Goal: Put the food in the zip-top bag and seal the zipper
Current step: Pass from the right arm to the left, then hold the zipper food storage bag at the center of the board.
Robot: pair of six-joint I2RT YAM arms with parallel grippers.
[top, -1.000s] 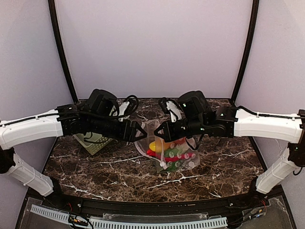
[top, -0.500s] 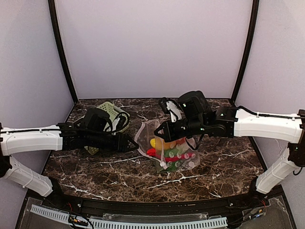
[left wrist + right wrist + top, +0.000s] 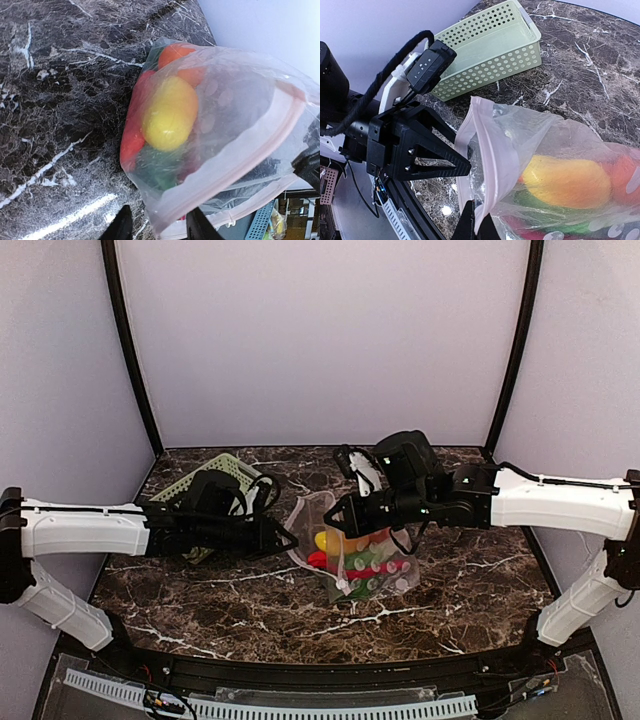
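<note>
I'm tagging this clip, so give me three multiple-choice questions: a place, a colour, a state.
1. Where is the food? A on a plate; B in the zip-top bag; C in a bowl.
2. What colour is the basket? A pale green; B red; C blue.
3. How is the right gripper? A open, empty; B holding the basket; C shut on the bag's edge.
Answers: B, toys show through the plastic; A, pale green lattice walls; C, it pinches the edge.

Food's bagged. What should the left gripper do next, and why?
Probably close the left gripper on the zipper: its fingers straddle the open edge of the zip-top bag, the food is inside, and the right gripper holds the rim.
</note>
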